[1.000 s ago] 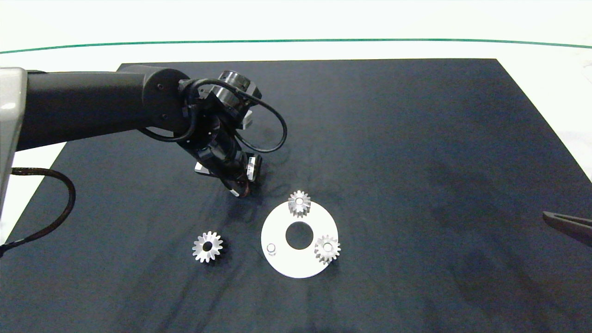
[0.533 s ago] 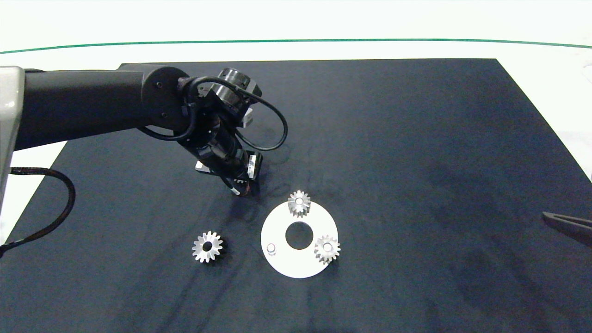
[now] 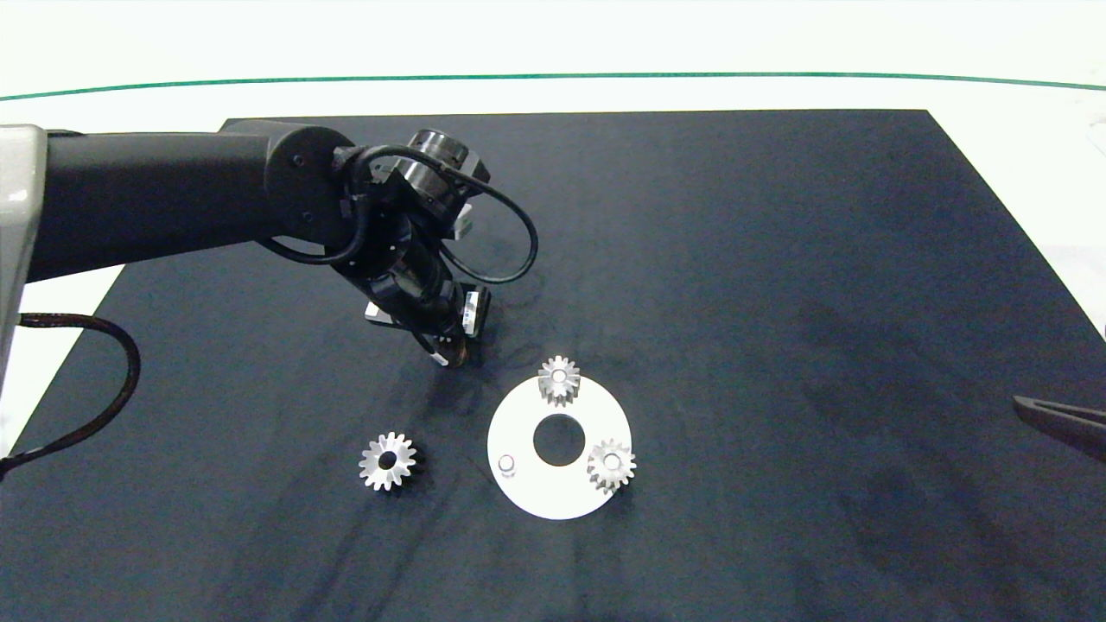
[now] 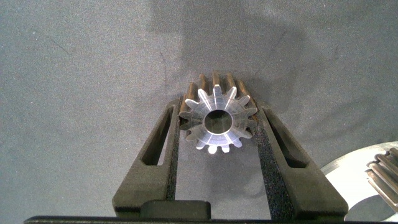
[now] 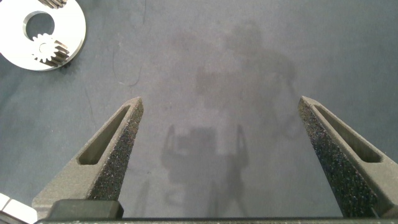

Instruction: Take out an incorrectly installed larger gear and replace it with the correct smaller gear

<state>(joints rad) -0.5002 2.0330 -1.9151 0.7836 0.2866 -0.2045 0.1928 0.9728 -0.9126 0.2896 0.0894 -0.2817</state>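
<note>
**Left gripper clamped on a small gear; larger gear lies loose on the mat**

We see the left gripper [image 4: 217,124] with its two grey fingers closed against the sides of the smaller gear [image 4: 217,119], whose short teeth and round bore face the wrist camera. From above, the left arm reaches in over the dark mat [image 3: 778,259] and the gripper [image 3: 449,352] points down, at about ten o'clock from the white disc [image 3: 553,497]; the held gear is hidden there behind the wrist and fingers.

The larger gear [image 3: 387,460], with long flared teeth, lies flat on the mat at about nine o'clock from the disc, clear of it, and at about seven o'clock from the left gripper, apart from it.

On the disc, one small gear [image 3: 559,380] sits at twelve o'clock and another [image 3: 612,466] at about four o'clock. A bare peg [image 3: 507,465] stands at about eight o'clock.

The right gripper [image 5: 224,155] is spread wide over bare mat, holding nothing. In the overhead view only its tip [image 3: 1061,421] shows, cut off by the edge at three o'clock
</note>
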